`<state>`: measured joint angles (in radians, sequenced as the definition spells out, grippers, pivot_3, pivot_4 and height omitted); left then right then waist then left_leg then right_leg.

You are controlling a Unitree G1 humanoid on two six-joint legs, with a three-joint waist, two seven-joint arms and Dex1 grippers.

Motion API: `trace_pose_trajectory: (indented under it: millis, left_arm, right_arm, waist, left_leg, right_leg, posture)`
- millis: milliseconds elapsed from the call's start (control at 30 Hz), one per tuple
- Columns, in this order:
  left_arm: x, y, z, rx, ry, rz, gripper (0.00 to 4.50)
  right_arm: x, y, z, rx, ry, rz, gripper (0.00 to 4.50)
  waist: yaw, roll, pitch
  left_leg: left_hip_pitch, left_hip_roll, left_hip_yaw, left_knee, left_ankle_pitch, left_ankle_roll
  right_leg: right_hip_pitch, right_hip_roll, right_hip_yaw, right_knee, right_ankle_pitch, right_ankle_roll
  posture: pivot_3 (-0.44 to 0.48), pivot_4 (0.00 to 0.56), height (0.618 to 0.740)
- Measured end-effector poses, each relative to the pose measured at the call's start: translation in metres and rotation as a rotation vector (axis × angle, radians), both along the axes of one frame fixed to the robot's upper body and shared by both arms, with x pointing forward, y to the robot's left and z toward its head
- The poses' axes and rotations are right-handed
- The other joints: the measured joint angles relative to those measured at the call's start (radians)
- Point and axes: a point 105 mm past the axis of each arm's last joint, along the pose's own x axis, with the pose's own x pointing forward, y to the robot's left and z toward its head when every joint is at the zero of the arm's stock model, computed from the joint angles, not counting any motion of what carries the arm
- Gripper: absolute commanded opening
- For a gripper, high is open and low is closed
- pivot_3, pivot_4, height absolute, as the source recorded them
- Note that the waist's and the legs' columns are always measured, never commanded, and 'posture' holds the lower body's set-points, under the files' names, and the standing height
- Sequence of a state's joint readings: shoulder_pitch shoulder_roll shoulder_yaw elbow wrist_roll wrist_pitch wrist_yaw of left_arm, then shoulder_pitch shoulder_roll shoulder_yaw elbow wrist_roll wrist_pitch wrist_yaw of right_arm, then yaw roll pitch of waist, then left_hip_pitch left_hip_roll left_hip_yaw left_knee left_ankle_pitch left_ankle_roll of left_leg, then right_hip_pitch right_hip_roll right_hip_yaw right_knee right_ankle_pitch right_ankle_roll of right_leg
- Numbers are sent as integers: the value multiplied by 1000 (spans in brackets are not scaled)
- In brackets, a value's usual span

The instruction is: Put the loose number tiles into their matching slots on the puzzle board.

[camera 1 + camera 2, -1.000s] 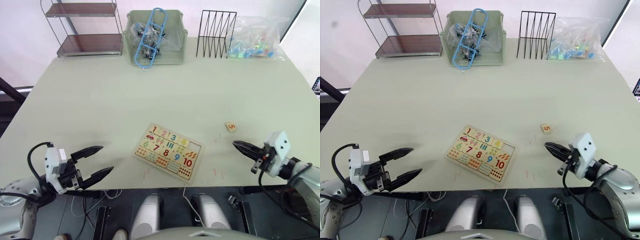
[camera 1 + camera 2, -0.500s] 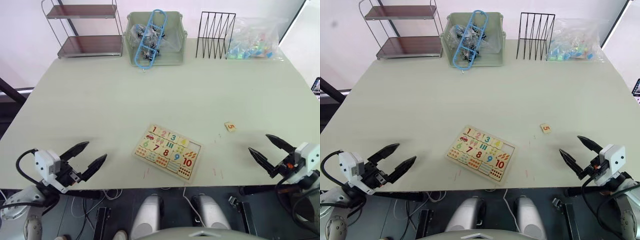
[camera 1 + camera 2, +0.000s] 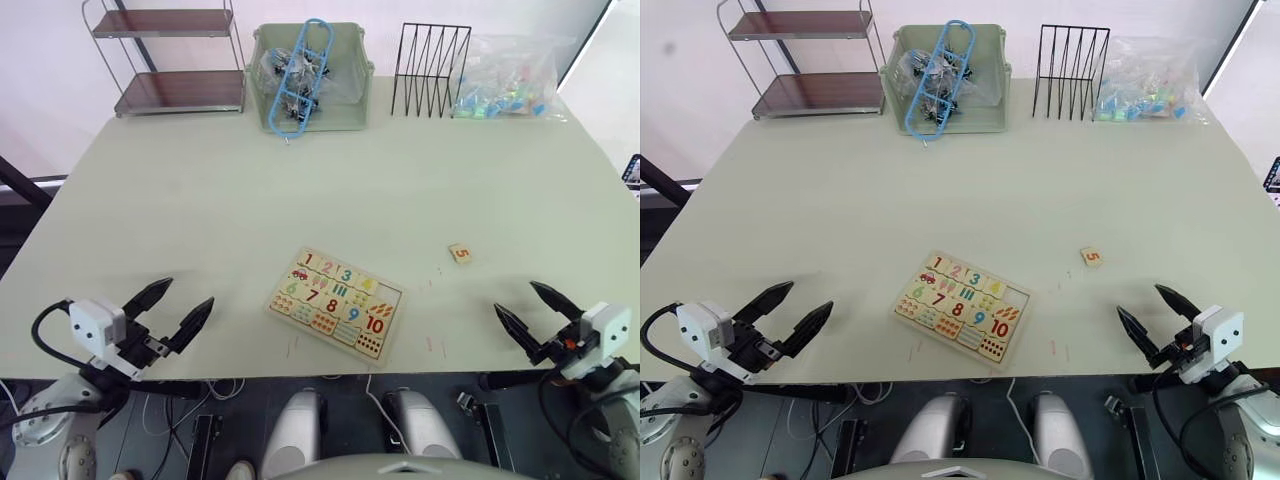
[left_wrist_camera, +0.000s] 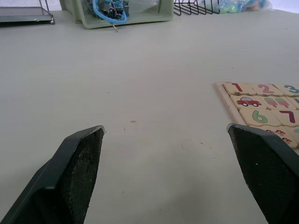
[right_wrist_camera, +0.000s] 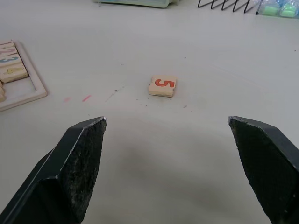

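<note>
The puzzle board (image 3: 272,307) lies tilted near the table's front edge. Tiles 1 to 4 sit in its top row, and the slot (image 3: 388,294) at the row's right end is bare. One loose number tile (image 3: 460,253), printed with a red 5, lies flat on the table to the board's right. It also lies ahead of my right gripper (image 5: 167,120), between the lines of the two fingers. My right gripper (image 3: 515,297) hovers open at the front right, empty. My left gripper (image 3: 189,291) is open and empty at the front left, with the board's (image 4: 223,95) corner ahead of it.
Along the far edge stand a wire shelf (image 3: 170,60), a green bin (image 3: 345,110) holding a blue frame and clips, a black wire rack (image 3: 432,68) and a clear bag (image 3: 512,72) of coloured pieces. The table (image 3: 300,190) between them and the board is bare.
My right gripper has gone from shut to open and drawn back toward the front right edge, away from the 5 tile. The left gripper pulled back a little, staying open.
</note>
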<state>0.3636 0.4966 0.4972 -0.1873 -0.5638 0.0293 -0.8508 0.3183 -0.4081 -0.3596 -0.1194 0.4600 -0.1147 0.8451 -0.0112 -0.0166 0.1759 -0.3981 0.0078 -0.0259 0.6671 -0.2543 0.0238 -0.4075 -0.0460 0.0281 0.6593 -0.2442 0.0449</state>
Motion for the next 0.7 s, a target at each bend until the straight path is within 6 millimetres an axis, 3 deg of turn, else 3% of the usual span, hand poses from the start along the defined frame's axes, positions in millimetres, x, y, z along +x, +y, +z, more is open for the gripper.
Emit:
trace_pose_trajectory:
  millis: [700]
  left_arm:
    - [0, -4, -6, -3, -7, 24, 4500]
  right_arm:
    - [6, 17, -4, 20, -22, 29, 4361]
  waist:
    - [0, 0, 0]
  left_leg:
    - [0, 0, 0, 0, 0, 0]
  right_leg:
    - [0, 0, 0, 0, 0, 0]
  posture:
    - [0, 150, 739]
